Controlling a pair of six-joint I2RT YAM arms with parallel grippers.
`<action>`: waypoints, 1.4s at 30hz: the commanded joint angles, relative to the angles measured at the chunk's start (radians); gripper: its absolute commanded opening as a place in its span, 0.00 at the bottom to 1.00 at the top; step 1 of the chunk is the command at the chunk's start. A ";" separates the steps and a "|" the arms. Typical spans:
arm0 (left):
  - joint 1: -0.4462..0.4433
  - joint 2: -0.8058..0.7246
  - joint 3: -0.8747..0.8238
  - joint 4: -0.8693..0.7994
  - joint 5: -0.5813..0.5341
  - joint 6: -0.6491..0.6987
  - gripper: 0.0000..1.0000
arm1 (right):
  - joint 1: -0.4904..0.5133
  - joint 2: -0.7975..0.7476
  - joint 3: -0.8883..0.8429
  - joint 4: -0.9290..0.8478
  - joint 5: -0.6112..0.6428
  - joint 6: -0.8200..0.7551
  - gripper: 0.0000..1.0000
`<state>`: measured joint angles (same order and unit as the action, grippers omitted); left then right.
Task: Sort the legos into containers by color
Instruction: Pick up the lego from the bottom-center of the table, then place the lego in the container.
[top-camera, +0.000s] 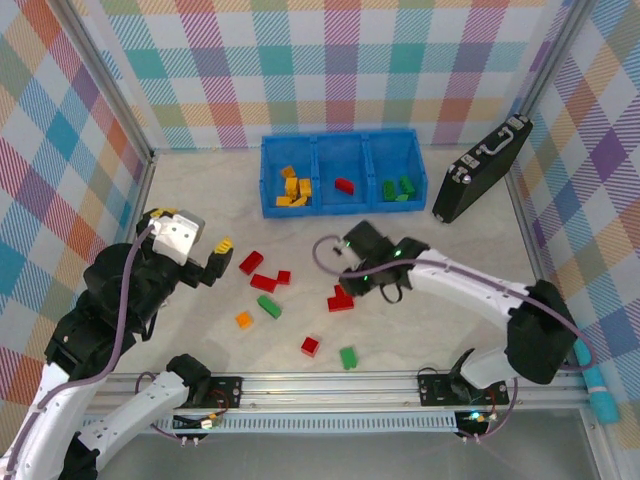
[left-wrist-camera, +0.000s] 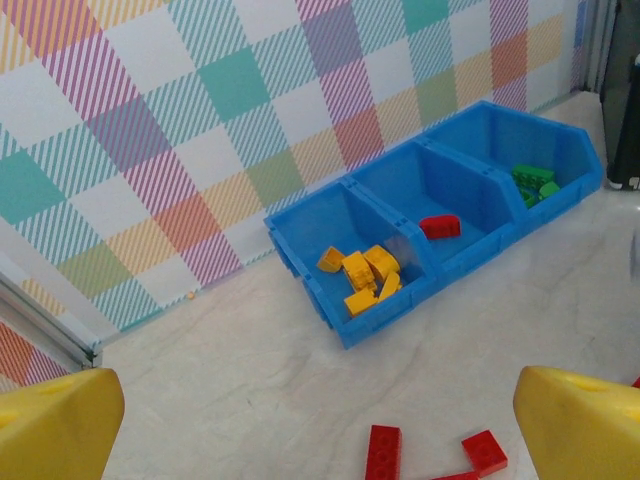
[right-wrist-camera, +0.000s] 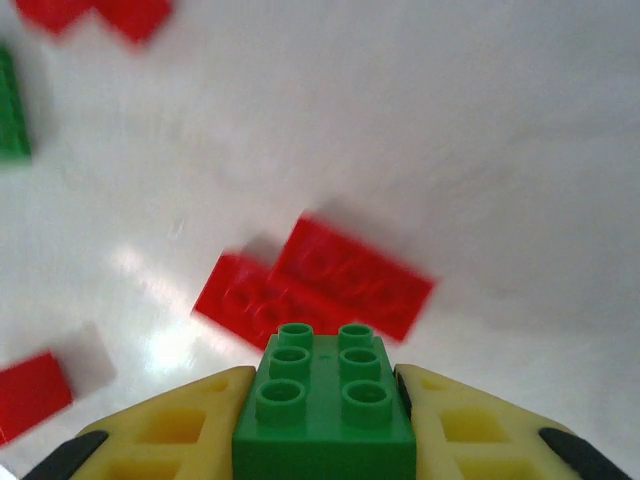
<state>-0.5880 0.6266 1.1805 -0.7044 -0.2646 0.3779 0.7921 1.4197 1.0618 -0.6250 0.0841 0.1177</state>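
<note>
A black case (top-camera: 482, 172) with a silver handle (top-camera: 496, 146) stands at the far right of the pale marbled table (top-camera: 200, 190). A plaid wall (top-camera: 330, 70) rises behind it.

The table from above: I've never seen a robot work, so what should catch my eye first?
The long blue bin at the far side of the table, its three compartments holding bricks sorted yellow, red and green. Next, the right hand, shut on a green brick, with a pair of red ones lying just beyond it. Other bricks lie loose on the table nearer the robot.
</note>
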 joint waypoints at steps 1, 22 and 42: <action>-0.012 0.014 0.007 0.017 -0.021 0.018 1.00 | -0.109 -0.023 0.089 -0.031 -0.009 -0.105 0.32; -0.012 0.085 0.051 -0.008 -0.056 0.044 1.00 | -0.519 0.599 0.694 0.114 0.071 -0.092 0.39; -0.012 0.074 0.061 -0.013 -0.042 0.043 1.00 | -0.480 0.353 0.550 -0.054 0.054 0.011 0.55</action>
<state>-0.5892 0.7109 1.2129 -0.7078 -0.3073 0.4126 0.2760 1.9240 1.6695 -0.5961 0.1562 0.0677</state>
